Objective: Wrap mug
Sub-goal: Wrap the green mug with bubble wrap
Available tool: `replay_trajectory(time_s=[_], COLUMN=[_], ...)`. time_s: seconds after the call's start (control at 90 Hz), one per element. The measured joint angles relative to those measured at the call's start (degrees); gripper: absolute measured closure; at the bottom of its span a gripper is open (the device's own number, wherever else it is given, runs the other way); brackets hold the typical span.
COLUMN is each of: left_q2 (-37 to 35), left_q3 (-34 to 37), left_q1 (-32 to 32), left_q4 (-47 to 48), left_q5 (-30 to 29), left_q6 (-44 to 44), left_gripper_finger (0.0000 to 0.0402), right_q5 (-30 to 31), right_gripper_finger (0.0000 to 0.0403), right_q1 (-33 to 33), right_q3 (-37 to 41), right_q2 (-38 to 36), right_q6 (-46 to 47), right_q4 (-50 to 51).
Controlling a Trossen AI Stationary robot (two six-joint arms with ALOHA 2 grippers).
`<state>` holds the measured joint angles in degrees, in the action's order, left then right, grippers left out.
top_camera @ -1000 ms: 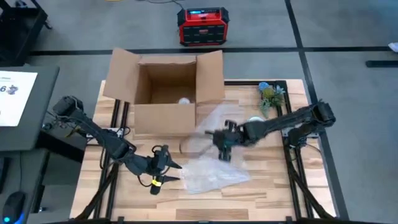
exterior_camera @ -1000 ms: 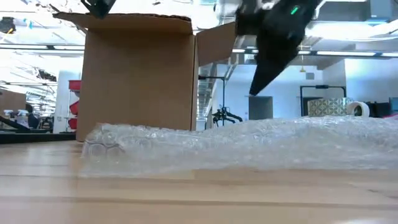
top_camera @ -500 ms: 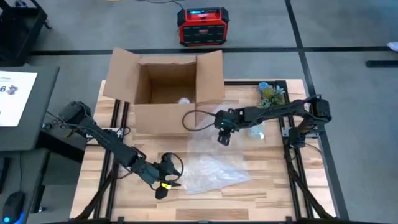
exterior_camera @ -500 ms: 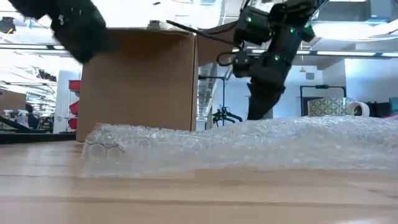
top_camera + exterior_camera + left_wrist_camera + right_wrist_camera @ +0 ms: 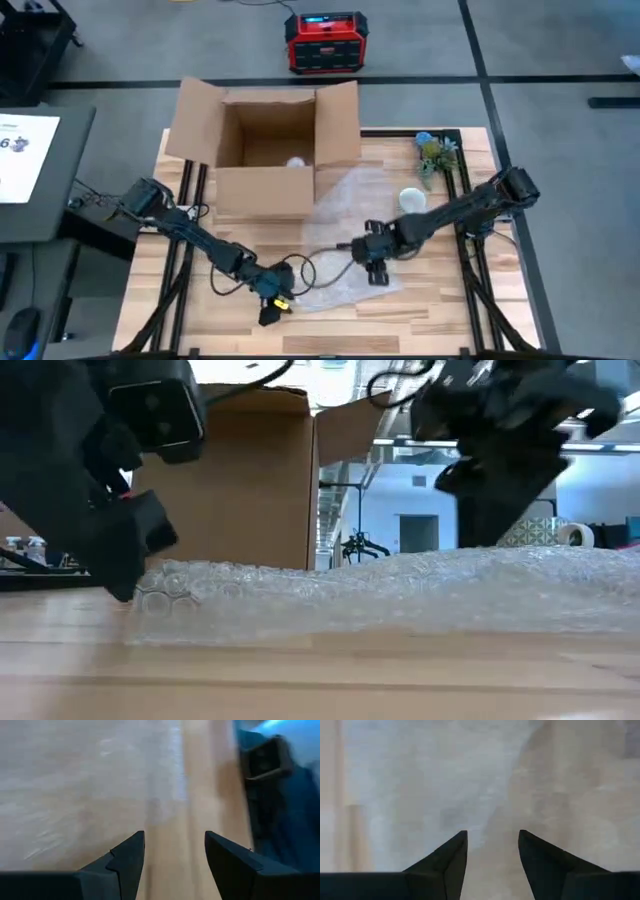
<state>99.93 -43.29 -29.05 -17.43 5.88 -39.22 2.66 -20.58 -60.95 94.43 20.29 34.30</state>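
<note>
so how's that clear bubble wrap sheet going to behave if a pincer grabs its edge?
Likely floppy: the clear bubble wrap sheet lies rumpled and uneven on the wooden table, so it should drape, not hold shape. Probably very light, so it may slide or lift whole when the left pincer at its corner pulls.

Left arm extended low across the table's front | left gripper [image 5: 271,309] held near the front edge, fingers [image 5: 127,857] parted with a clear gap | right arm stretched from the right side toward centre | right gripper [image 5: 378,273] pointed down, fingers [image 5: 455,852] spread apart, nothing seen between them
</note>
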Motion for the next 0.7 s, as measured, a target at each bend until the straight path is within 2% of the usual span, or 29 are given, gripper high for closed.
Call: replay_trajectory(time_s=[0.111, 0.233, 0.356, 0.444, 0.522, 0.611, 0.7], left_q2=[1.91, 2.33, 2.33, 2.33, 2.33, 2.33, 2.33], left_q3=[0.01, 0.01, 0.01, 0.01, 0.01, 0.01, 0.01], left_q1=[1.13, 1.19, 1.14, 0.99, 0.93, 0.95, 1.04], left_q4=[-3.71, -3.83, -3.87, -3.94, -3.89, -4.0, -4.41], left_q5=[3.15, 3.93, 3.97, 3.68, -0.05, -6.37, -8.02], left_q6=[0.13, 0.08, -0.75, -0.79, -0.71, -0.65, 0.2], left_gripper_finger=[0.0217, 0.0217, 0.0217, 0.0217, 0.0217, 0.0217, 0.0217], right_q5=[0.02, 0.0, 0.02, -0.11, 0.67, 5.42, 12.72], right_gripper_finger=[0.0243, 0.0244, 0.0244, 0.0244, 0.0244, 0.0244, 0.0244], right_q1=[-5.23, -10.92, -16.73, -20.35, -22.53, -23.39, -23.34], right_q3=[-0.11, -0.06, 0.71, 2.17, 4.8, 7.88, 9.61], right_q2=[-0.04, -0.04, -0.04, -0.07, -0.04, -0.04, -0.04], right_q6=[6.2, 19.83, 29.81, 34.6, 37.0, 38.59, 38.64], right_q4=[6.99, 17.13, 20.17, 17.8, 11.83, 4.24, 0.18])
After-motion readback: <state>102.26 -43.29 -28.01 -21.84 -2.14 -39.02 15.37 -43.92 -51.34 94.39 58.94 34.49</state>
